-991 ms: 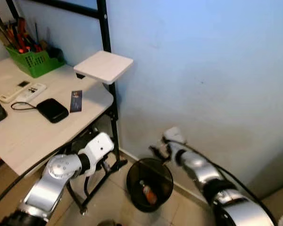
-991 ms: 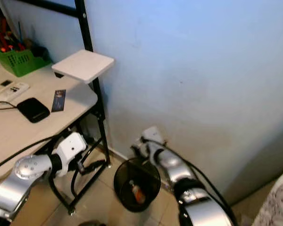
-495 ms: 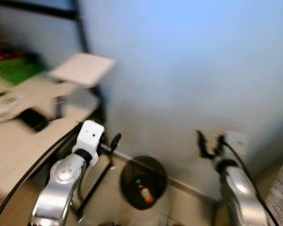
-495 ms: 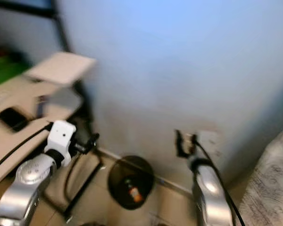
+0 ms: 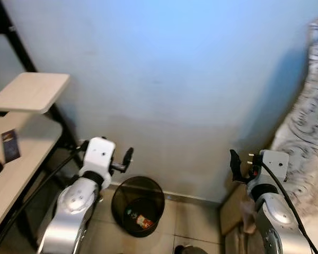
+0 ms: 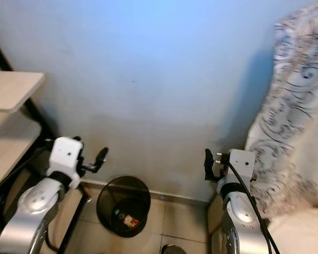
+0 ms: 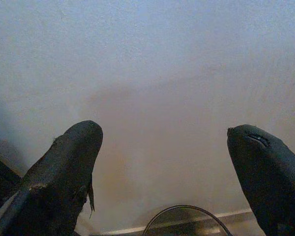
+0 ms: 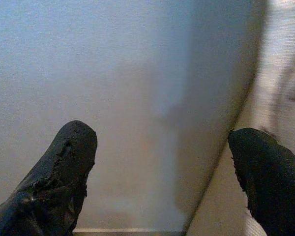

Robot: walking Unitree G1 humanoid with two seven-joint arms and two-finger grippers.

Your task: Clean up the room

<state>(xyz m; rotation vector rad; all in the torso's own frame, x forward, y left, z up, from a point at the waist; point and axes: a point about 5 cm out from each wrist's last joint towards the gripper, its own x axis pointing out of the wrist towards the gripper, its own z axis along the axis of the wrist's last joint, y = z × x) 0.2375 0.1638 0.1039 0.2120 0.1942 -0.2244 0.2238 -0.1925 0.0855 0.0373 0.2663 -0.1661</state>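
In front of the pale blue wall (image 5: 180,69), your left eye view shows the black mesh waste bin (image 5: 138,206) on the tiled floor (image 5: 191,222), with a few bits of rubbish at its bottom, one of them orange. The left gripper (image 5: 126,159) is raised just above and to the left of the bin, not touching it; the right gripper (image 5: 236,165) hangs well off to the right, beside a patterned grey fabric (image 5: 307,121). On the left edge you see the worktop (image 5: 16,164) with a dark card (image 5: 9,144) lying on it, and a small raised shelf (image 5: 29,91) above. Compared with a second ago the whole picture has swung to the right: the green basket and remote controls have left the frame, and the fabric has come in, so that is your camera turning, not the things moving. The bin sits in the same spot by the wall. The right eye view gives you the same layout, bin (image 6: 123,205) low between the two arms. In the left wrist view the fingers (image 7: 64,182) are spread wide apart with nothing between them, and the bin's rim (image 7: 187,221) peeks in at the wall's foot. In the right wrist view the fingers (image 8: 54,182) are likewise spread and empty, facing the wall and the fabric's edge (image 8: 280,64).
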